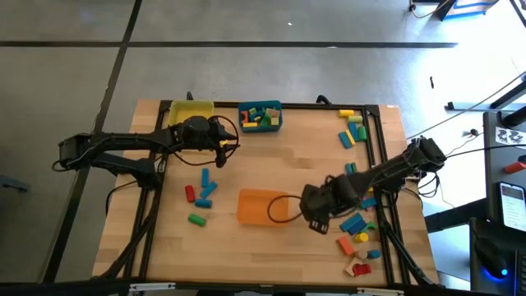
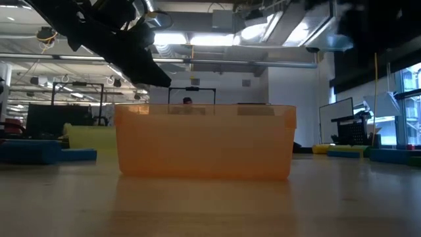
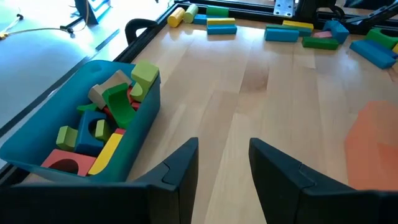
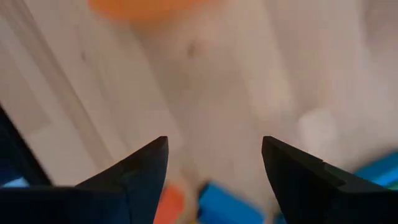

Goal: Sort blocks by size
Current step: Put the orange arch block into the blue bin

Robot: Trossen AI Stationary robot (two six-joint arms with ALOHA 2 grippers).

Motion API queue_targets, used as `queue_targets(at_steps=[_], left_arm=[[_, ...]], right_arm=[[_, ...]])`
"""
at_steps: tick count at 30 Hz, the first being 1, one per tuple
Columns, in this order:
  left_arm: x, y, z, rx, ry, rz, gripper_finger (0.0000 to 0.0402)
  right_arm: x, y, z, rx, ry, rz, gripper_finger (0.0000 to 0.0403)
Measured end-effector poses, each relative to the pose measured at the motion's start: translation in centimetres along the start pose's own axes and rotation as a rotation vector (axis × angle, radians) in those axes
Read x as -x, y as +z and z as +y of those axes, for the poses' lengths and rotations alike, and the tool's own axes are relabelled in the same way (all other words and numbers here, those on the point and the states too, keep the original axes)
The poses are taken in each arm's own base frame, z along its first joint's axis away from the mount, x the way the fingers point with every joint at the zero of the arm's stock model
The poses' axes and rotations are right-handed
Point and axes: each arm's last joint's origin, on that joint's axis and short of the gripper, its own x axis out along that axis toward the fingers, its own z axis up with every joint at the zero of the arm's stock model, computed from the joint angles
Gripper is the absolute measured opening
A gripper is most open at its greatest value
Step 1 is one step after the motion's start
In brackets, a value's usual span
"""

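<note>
We see the left end effector near the far side of the desk, just in front of the yellow bin and the teal bin. In its wrist view its fingers stand apart with bare wood between them, so it is released and holds nothing. The teal bin beside it holds a heap of blocks in green, red, blue, yellow and plain wood.

The right end effector hovers just beside the right end of the orange bin, which sits near the middle of the desk. Its fingers are spread wide with nothing between them; a blue block and an orange one lie blurred below them.

Other blocks lie loose on the desk. A small group of blue, red and green pieces sits to the left of the orange bin. More lie along the right side: a cluster near the far right corner, and another near the right end effector, running toward the front edge.

In the low view we see the orange bin standing upright on the desk, with a dark arm above it.
</note>
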Motion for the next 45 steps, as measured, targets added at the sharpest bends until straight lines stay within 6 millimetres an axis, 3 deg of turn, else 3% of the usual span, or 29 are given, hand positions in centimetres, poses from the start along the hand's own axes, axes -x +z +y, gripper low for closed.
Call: queue_targets(at_steps=[7, 16, 25, 36, 40, 45], left_arm=[[0.0, 0.0, 0.0, 0.007, 0.0, -0.001, 0.0127], [0.0, 0.0, 0.0, 0.014, 0.0, -0.004, 0.0127], [0.0, 0.1, 0.0, 0.009, 0.0, -0.01, 0.0127], [0.0, 0.1, 0.0, 0.014, 0.0, -0.008, 0.0127], [0.0, 0.1, 0.0, 0.014, 0.0, -0.008, 0.0127], [0.0, 0.1, 0.0, 0.014, 0.0, -0.008, 0.0127]], right_arm=[[-3.1, -3.4, 0.6, -0.146, -0.004, 0.222, 0.026], [-7.2, -6.0, -0.2, -0.338, -0.021, 0.412, 0.026], [-10.7, -8.2, 0.6, -0.442, 0.084, 0.431, 0.026], [-12.8, -9.4, 1.2, -0.459, 0.105, 0.443, 0.0258], [-13.3, -9.3, 1.3, -0.442, 0.097, 0.445, 0.0235], [-13.4, -9.3, 1.4, -0.411, 0.115, 0.448, 0.0171]])
